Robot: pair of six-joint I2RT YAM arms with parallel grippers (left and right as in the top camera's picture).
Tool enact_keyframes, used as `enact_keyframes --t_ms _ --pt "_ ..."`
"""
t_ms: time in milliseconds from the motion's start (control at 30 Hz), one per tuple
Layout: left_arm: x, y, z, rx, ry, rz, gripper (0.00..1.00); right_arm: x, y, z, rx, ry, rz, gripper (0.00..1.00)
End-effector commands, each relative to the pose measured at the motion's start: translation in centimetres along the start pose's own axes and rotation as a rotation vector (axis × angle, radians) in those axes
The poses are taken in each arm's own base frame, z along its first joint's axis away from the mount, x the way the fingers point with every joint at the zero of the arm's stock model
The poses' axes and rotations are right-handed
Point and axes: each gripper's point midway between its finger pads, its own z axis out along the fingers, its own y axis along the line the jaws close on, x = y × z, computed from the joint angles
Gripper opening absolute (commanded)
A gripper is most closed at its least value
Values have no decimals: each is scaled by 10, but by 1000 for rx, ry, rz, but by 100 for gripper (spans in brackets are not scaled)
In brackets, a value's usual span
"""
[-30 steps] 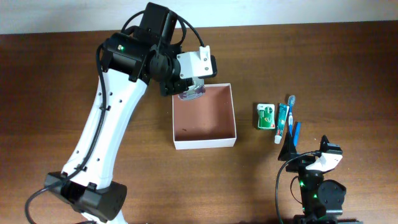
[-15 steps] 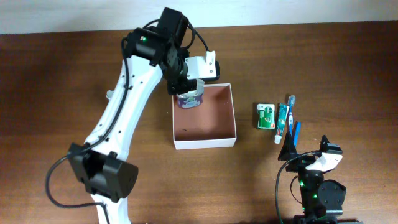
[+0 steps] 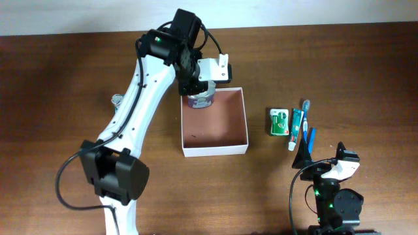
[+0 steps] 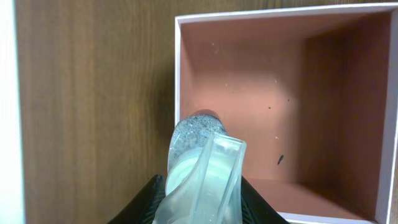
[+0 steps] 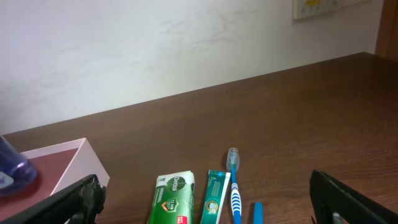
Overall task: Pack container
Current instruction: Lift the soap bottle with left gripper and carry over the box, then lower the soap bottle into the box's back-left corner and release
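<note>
One container (image 3: 214,151), one purple bottle (image 3: 200,100), one soap pack (image 3: 279,122), one toothpaste (image 3: 297,125), one toothbrush (image 3: 305,104).

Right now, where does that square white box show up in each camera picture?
Overhead: the box sits mid-picture, seen straight from above.
Left wrist: it fills the upper right of the picture.
Right wrist: only one corner shows, at the lower left edge.
Shared landmark: the small bottle at one corner of the box, visible in all three.
</note>
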Motion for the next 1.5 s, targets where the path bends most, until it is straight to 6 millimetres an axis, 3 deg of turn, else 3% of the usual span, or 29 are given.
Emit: enact_keyframes --t_ms 0,600,1100,1200,1467 --pt "5 10 6 1 -10 6 16 2 1 0 -3 4 -8 98" --pt "23 12 33 70 -24 -50 16 2 1 0 -3 4 -8 98" --pt "24 11 33 74 -22 -51 18 2 1 0 -3 4 -8 98" --pt "24 9 32 79 -19 -53 46 2 1 0 -3 4 -8 98" --pt "26 2 32 106 -8 -62 61 2 1 0 -3 4 -8 98"
